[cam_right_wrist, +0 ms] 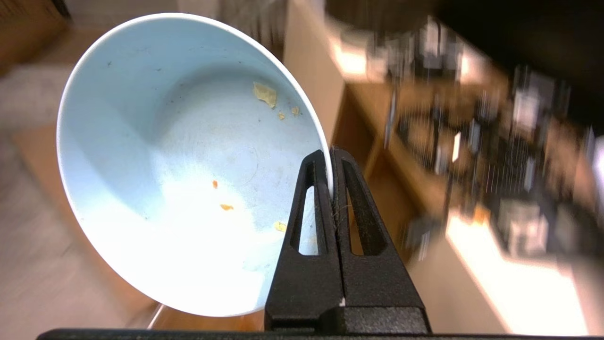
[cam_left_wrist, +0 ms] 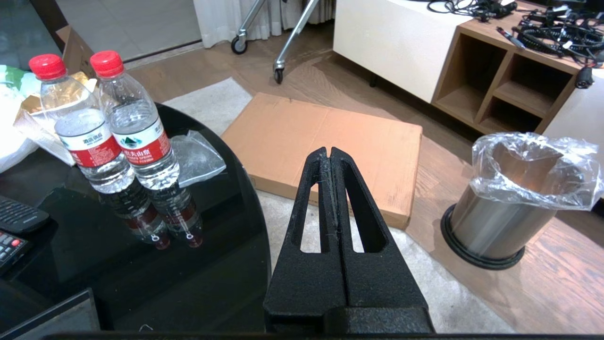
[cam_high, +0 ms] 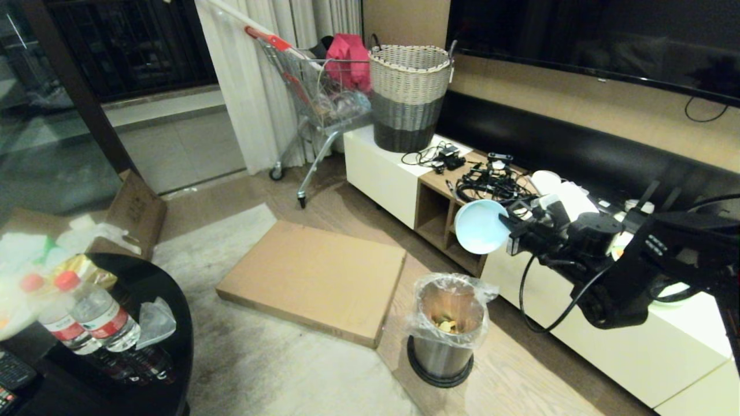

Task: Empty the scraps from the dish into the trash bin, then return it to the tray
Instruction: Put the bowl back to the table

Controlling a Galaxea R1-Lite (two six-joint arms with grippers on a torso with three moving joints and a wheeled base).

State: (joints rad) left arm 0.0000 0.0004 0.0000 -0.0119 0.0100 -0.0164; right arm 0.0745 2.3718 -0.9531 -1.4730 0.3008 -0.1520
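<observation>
Right gripper (cam_high: pixel 511 230), clamped on the rim of the dish (cam_high: pixel 481 226) held tipped above the trash bin (cam_high: pixel 445 338), we should level gently before seeking the unseen tray.

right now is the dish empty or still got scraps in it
Nearly empty: the dish, pinched at its rim by the right pincer, holds only a few small yellow crumbs; no slice or strips show.
</observation>
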